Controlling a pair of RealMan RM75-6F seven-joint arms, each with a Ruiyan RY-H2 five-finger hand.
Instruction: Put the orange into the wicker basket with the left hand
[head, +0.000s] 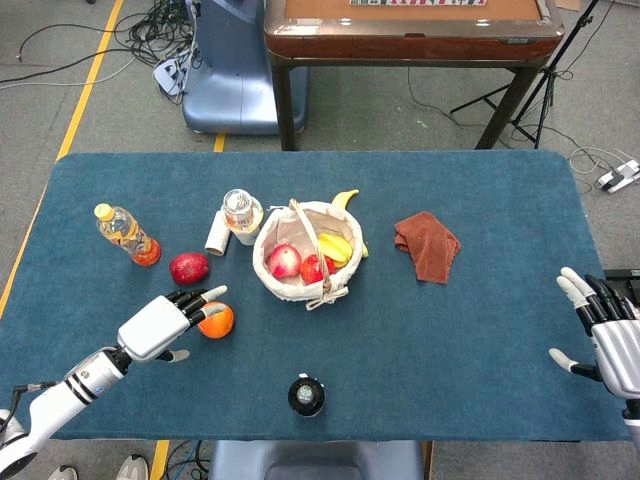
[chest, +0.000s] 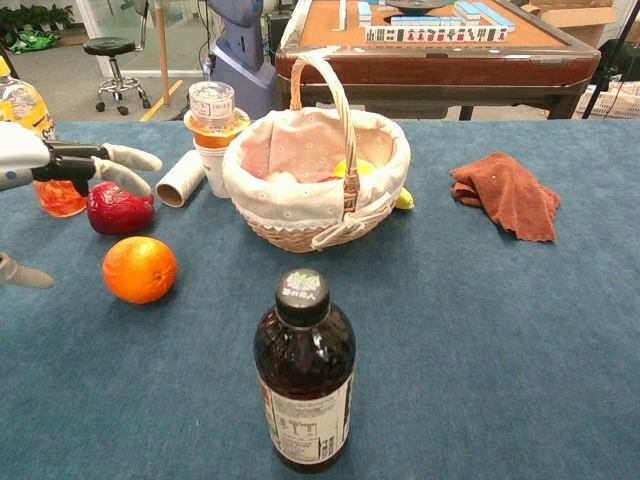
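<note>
The orange (head: 219, 321) (chest: 139, 269) lies on the blue table, left of the wicker basket (head: 271, 270) (chest: 300, 213). The basket has a white lining and holds fruit. My left hand (head: 165, 325) (chest: 50, 163) hovers over the orange's left side with fingers spread and thumb apart, holding nothing. In the chest view its fingers hang above the orange without touching it. My right hand (head: 606, 335) stays open at the table's right edge, far from the orange.
A red apple (head: 189, 268) and a juice bottle (head: 127, 234) lie left of the orange. A cup (head: 240, 214) and a roll (head: 215, 234) stand behind it. A dark bottle (head: 306, 396) is at the front, a brown cloth (head: 427, 246) to the right.
</note>
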